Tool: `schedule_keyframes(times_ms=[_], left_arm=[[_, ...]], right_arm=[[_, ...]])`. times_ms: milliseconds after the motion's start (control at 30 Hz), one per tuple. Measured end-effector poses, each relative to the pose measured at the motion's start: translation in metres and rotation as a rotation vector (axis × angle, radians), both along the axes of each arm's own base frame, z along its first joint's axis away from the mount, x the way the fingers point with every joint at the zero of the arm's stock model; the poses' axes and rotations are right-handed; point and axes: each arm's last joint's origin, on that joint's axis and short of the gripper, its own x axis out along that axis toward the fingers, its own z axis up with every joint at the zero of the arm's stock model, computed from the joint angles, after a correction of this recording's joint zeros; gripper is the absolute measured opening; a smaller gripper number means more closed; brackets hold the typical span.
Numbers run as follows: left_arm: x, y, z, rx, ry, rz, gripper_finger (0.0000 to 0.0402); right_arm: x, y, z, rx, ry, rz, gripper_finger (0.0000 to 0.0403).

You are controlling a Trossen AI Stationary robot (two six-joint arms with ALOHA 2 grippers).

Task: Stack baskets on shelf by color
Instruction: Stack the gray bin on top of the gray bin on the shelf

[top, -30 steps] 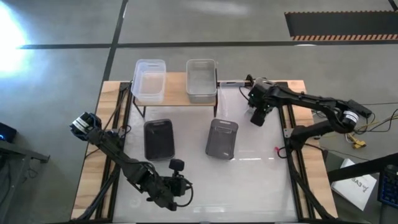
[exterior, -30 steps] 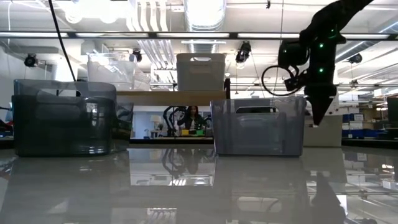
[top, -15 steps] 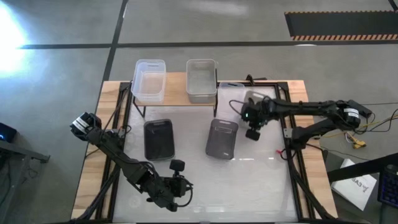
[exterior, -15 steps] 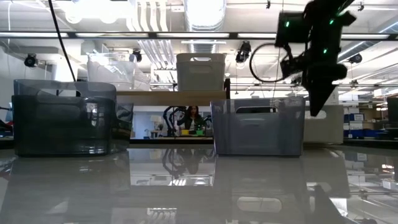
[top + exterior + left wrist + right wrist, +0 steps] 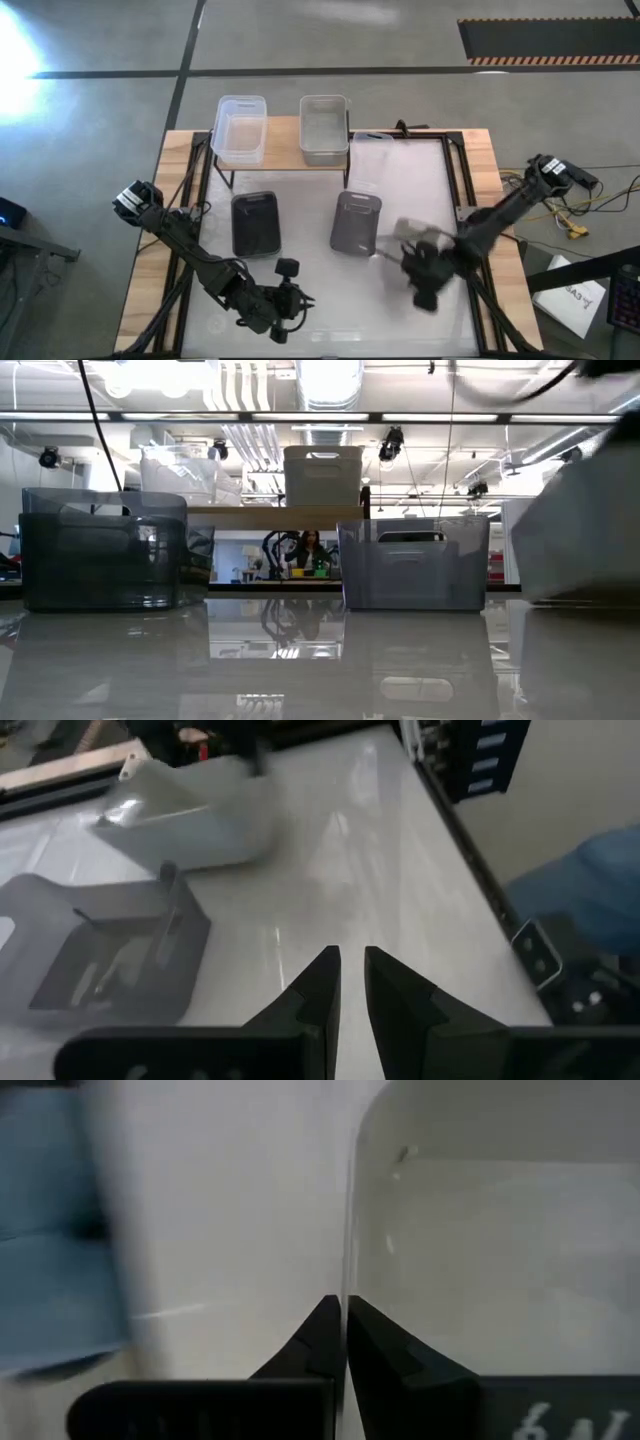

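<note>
Baskets number six: two pale ones [image 5: 240,128] on the shelf [image 5: 283,140], two dark grey [image 5: 256,223] on the table [image 5: 320,300], and two translucent baskets [image 5: 480,1230]. The right gripper [image 5: 343,1335] pinches the rim of one translucent basket; the left gripper [image 5: 345,985], near the table's front, is nearly closed on nothing.

Shelf [image 5: 283,131]: top taken by a clear basket [image 5: 240,130] and a light grey basket [image 5: 323,128].
Mid-table: two dark grey baskets [image 5: 256,223] [image 5: 356,221], open lane between them.
Front strip: bare, except the two grippers [image 5: 285,322].
</note>
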Motion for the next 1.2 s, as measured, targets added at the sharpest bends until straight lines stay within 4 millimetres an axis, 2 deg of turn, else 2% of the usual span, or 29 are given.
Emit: schedule_keyframes(times_ms=[100,200,300,433,533,667,767,867,1033,1133,1200], left_arm=[[0.002,-0.001,0.003,-0.004,-0.03,-0.006,0.0033],[0.003,-0.002,0.006,0.016,-0.071,-0.009,0.0033],[0.006,-0.002,0.01,0.032,-0.12,0.003,0.0033],[0.008,-0.002,0.015,0.031,-0.174,0.014,0.0033],[0.008,-0.003,0.016,0.023,-0.18,0.015,0.0033],[0.001,-0.011,0.021,0.023,-0.162,0.007,0.0033],[-0.007,-0.019,0.024,0.045,-0.151,0.015,0.0033],[-0.017,-0.026,0.022,0.056,-0.123,0.037,0.0033],[-0.032,-0.033,0.017,-0.035,-0.067,0.077,0.0033],[-0.037,-0.036,0.012,-0.073,-0.046,0.093,0.0033],[-0.038,-0.036,0.009,-0.093,-0.045,0.101,0.0033]], right_arm=[[-0.005,0.044,0.003,0.155,-0.149,0.118,0.0009],[0.003,0.079,0.003,0.244,-0.314,0.248,0.0009],[0.024,0.104,0.001,0.222,-0.416,0.334,0.0009],[0.067,0.123,-0.005,0.097,-0.434,0.417,0.0009],[0.107,0.123,-0.01,-0.005,-0.404,0.423,0.0009],[0.159,0.112,-0.019,-0.113,-0.373,0.425,0.0009],[0.192,0.102,-0.026,-0.17,-0.392,0.448,0.0009],[0.217,0.092,-0.03,-0.225,-0.397,0.479,0.0017],[0.239,0.081,-0.027,-0.286,-0.417,0.487,0.0061],[0.238,0.077,-0.019,-0.353,-0.447,0.505,0.0092],[0.228,0.079,-0.007,-0.381,-0.468,0.507,0.0108]])
